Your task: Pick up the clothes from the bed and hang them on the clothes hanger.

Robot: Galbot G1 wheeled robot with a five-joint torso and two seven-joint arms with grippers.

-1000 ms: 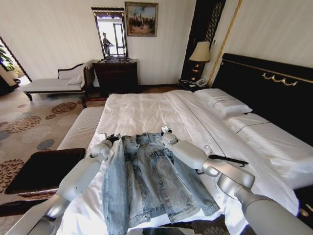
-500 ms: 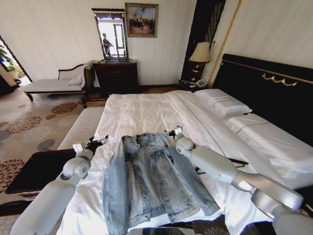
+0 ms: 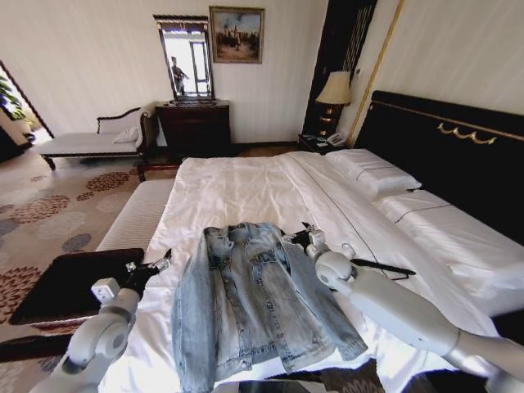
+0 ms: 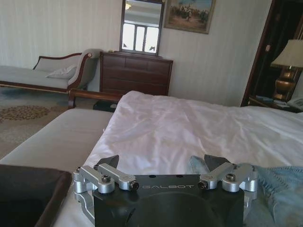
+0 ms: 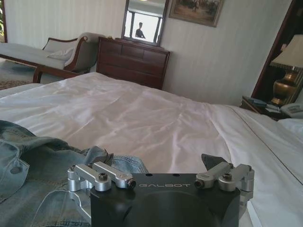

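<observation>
The denim jacket [image 3: 250,304] lies spread flat, front up, in the lower middle of the head view, on the white sheet of the bed [image 3: 246,190], its collar pointing toward the far side of the frame and its sleeves running down along both sides. To the right of it in that frame, partly behind the right forearm, a thin black clothes hanger [image 3: 383,268] lies on the sheet.

The left arm comes up from the lower left corner of the head view, its forearm slanting toward the centre. The left gripper [image 3: 150,267] sits left of the jacket's shoulder, apart from the cloth, over the bed's edge above a dark bench top [image 3: 74,281]. In the left wrist view its fingers [image 4: 107,162] stand spread wide with nothing between them, the jacket's blue cloth [image 4: 277,189] showing at the lower right of that frame.

The right arm reaches in from the lower right corner, long and nearly straight. The right gripper [image 3: 300,237] is just beside the jacket's other shoulder, near the collar. In the right wrist view its fingers [image 5: 214,161] are likewise spread apart and hold nothing, with denim [image 5: 42,179] in the lower left of the frame, right at one fingertip.
</observation>
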